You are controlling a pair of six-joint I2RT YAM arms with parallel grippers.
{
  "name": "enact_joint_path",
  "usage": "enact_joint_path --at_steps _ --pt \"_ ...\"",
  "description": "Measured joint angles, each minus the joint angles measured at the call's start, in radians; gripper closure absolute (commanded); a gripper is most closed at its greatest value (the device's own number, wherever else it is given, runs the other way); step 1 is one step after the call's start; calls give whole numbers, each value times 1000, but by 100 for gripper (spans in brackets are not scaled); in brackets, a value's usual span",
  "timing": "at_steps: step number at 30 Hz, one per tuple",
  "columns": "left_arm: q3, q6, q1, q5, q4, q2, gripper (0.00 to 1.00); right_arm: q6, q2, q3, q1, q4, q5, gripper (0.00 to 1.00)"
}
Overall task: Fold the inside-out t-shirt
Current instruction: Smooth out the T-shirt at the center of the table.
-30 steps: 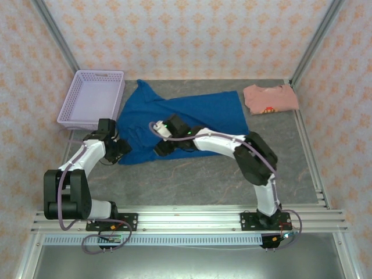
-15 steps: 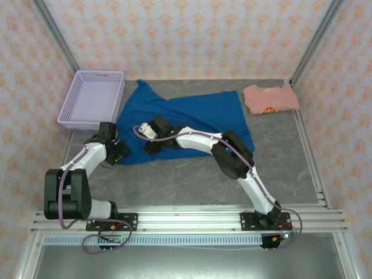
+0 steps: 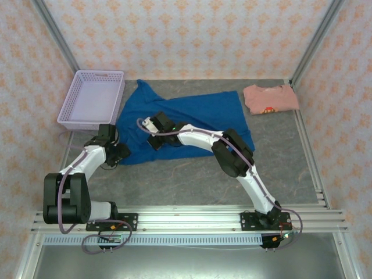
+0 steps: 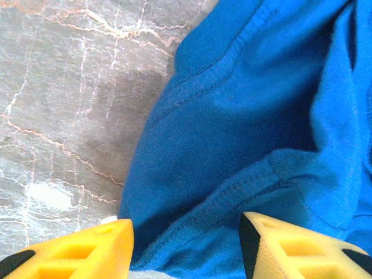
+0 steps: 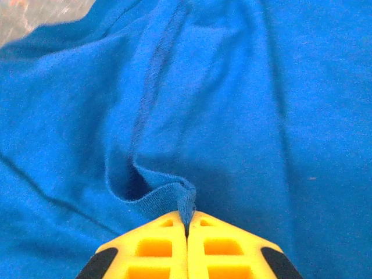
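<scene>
Nearest the arms' bases, a wide band of bare table [image 3: 192, 180] runs from the rail [image 3: 192, 220] up to the t-shirt's [image 3: 200, 113] near hem, with open stone across its whole width.

The left gripper [image 3: 120, 153] sits low at the t-shirt's near-left corner. The left wrist view shows it [image 4: 186, 241] released: the yellow fingers [image 4: 99, 247] stand apart, astride the stitched hem, with grey table to their left.

Just beyond, toward the middle of the cloth, the right gripper [image 3: 156, 140] is clenched on the t-shirt. In the right wrist view its [image 5: 187, 224] pads meet on a small raised ridge of blue fabric, and a seam runs away from the pinch.

The t-shirt lies spread and rumpled across the middle of the table, from the left gripper out to the right. One peak reaches back beside the basket's [image 3: 93, 99] right wall. Its far-right corner stops near the pink shirt [image 3: 270, 97], with a narrow gap of table between. Bare table continues to the right of the t-shirt as far as the frame.
</scene>
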Motion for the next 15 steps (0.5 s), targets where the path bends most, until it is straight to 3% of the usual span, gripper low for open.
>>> enact_joint_path --at_steps 11,15 --pt "-6 0 0 0 -8 -71 47 306 0 -13 -169 153 -49 94" --pt "-11 0 0 2 -13 -88 46 413 5 -13 -222 184 -51 78"
